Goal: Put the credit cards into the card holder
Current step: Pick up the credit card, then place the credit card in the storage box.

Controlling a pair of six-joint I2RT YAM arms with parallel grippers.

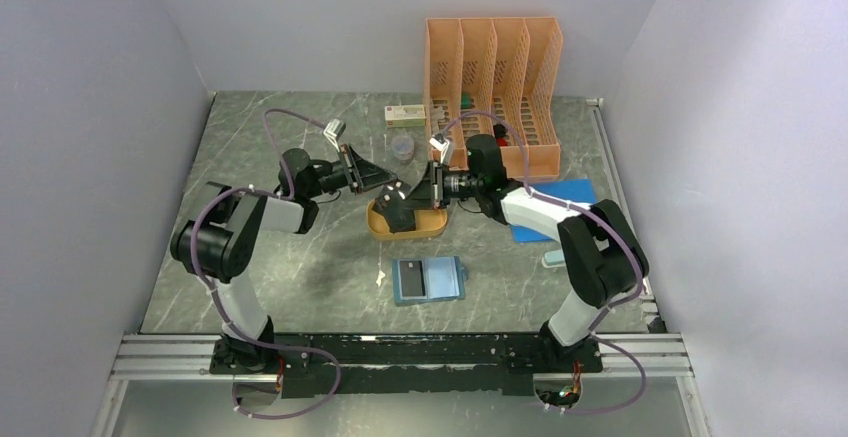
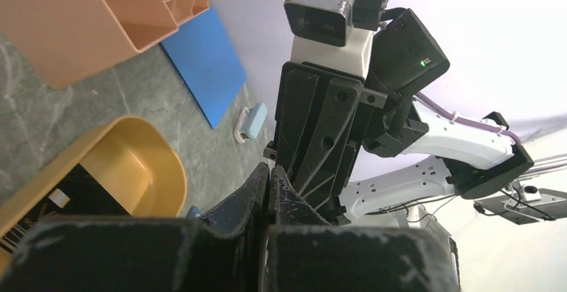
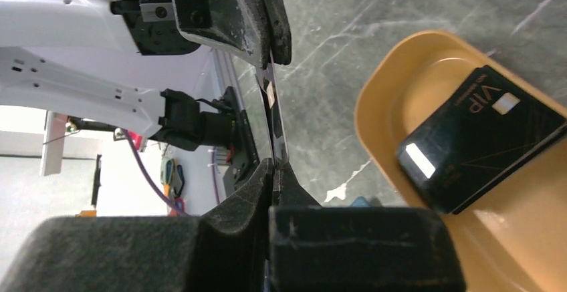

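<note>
Top external view: the left gripper (image 1: 386,183) reaches toward 3 o'clock over the grey marbled table (image 1: 300,257) and meets the right gripper (image 3: 274,180), which points back at it toward 9 o'clock. Between them stands one credit card (image 3: 275,121), seen edge-on in the right wrist view as a thin dark strip with a pale patch. The left gripper's fingers (image 3: 271,18) are pressed together on its far end, and the right gripper's fingers (image 3: 241,192) pinch its near end, so both arms grip the same card above the table.

Just below the meeting point sits an orange oval tray (image 1: 432,225). Inside it the other credit cards (image 3: 478,138) lie flat in a small black stack, the top one printed "VIP" with a pale chip.

At 6 o'clock from the tray, apart from it, the teal card holder (image 1: 428,279) lies flat on the table; a dark rectangle shows on its left half. A beige box (image 1: 405,114) and a clear cup (image 1: 402,147) stand at 12 o'clock from the tray. Farther right, an orange file organizer (image 1: 490,67) stands at the back, with a bright-blue sheet (image 1: 572,193) lying partly under the right arm.
</note>
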